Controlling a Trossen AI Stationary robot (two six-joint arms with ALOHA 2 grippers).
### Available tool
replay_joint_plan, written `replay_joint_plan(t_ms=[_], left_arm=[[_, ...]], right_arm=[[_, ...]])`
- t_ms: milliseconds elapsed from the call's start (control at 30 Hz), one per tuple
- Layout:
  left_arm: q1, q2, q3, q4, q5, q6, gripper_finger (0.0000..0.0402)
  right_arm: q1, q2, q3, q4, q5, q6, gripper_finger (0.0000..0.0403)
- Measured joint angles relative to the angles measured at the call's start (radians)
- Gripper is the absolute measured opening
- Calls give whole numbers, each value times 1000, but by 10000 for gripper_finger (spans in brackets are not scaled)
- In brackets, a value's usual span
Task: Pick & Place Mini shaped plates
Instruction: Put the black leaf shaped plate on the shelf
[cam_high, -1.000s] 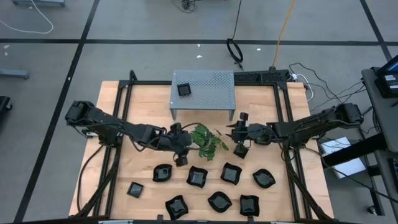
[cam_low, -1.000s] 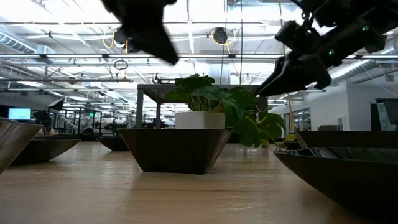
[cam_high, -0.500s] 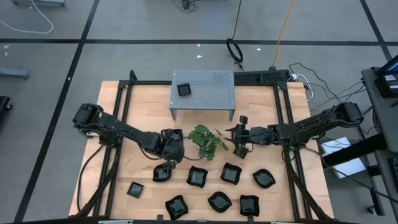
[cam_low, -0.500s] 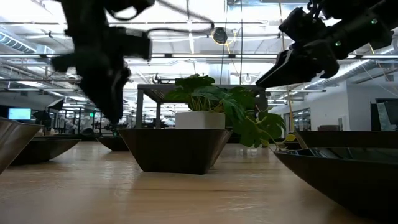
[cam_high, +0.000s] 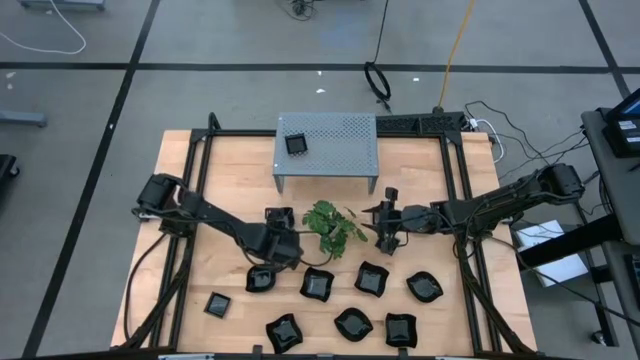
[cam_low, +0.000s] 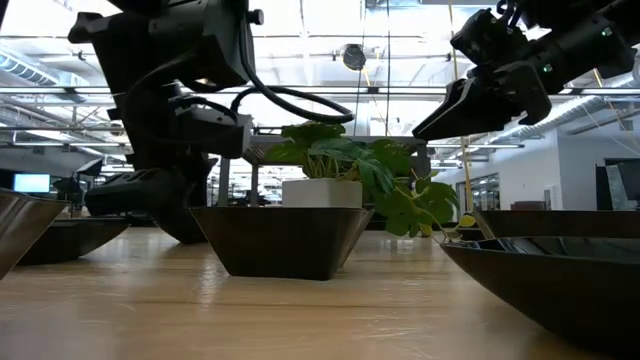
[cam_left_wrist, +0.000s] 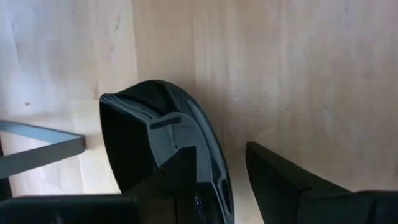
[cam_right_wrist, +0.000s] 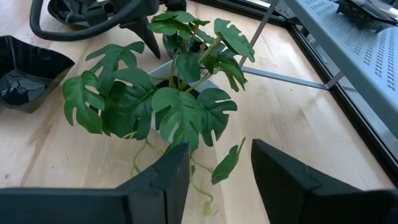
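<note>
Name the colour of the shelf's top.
Pale grey, perforated with small holes: the shelf shows best in the high view.

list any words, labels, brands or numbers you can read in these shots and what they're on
None can be read.
The mini shaped plates, the grey shelf and the plant's white pot show no print.
The lit screens in the room behind, low view, are too small to read.
The left gripper and right gripper show no legible marking.

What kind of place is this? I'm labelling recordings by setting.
Probably a robotics lab in a large open industrial hall: a light wooden table in a black metal frame on grey concrete floor, loose cables trailing behind, and exposed ceiling trusses.
</note>
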Motion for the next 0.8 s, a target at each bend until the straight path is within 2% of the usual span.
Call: replay_joint_plan(t_ms=[133,233,500,800], left_arm=[[1,5,-1,15,-40,-14,143],[9,6,-2,14,-46,-12,124],[36,6,-2,13,-9,-11,11],[21,4,21,-15,50,-15,5]], right_arm=[[0,0,0,-1,0,2,157],[0,0,0,-4,0,2,157],[0,0,0,-6,0,0,157],[0,0,0,-11,-1,0,157]])
